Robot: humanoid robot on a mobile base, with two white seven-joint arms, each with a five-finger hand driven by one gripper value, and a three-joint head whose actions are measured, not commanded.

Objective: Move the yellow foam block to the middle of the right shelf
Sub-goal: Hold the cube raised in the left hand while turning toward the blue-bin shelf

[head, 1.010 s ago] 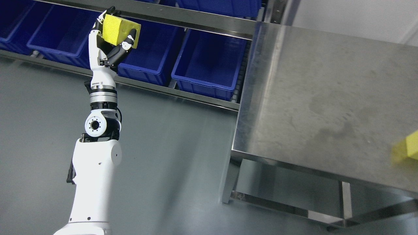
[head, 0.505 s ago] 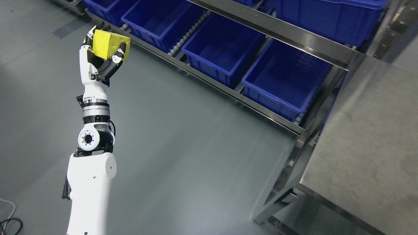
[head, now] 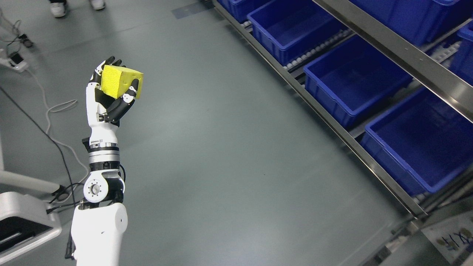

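Head view: my left hand (head: 111, 92) grips the yellow foam block (head: 117, 80), raised over open floor (head: 221, 147), well apart from the shelf (head: 399, 50) of blue bins (head: 351, 77) at right. Carry stage, I judge; next comes reaching the middle level.

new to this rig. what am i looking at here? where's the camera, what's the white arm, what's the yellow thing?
The camera sits on a humanoid robot's head, looking down at a grey floor. The white arm entering at lower left is the robot's left arm; its left hand has fingers, not a clamp, and they are closed around a yellow foam block, held up in the air over the floor. On the right runs a metal shelf rack holding blue bins that look empty. Cables trail on the floor at left, and a person's shoes show at the top edge. The right arm is out of view.
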